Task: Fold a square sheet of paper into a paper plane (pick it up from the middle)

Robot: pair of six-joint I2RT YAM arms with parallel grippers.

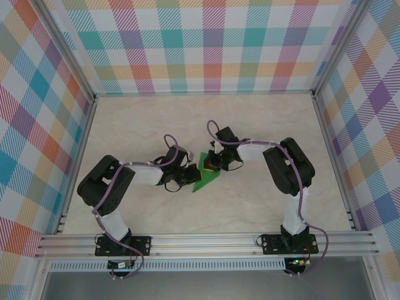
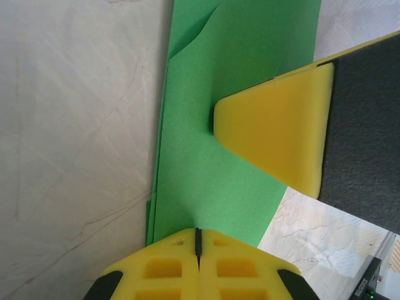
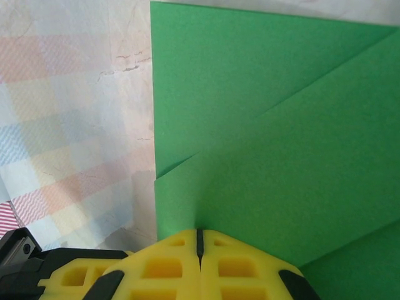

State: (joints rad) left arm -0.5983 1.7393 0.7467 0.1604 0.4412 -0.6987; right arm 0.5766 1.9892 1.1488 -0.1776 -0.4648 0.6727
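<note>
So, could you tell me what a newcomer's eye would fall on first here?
The bright green folded paper at the middle of the table stands out, its diagonal creases showing. The left gripper and right gripper, both shut, meet on it with yellow tips down on the sheet. Colourful plaid walls surround the table.
</note>
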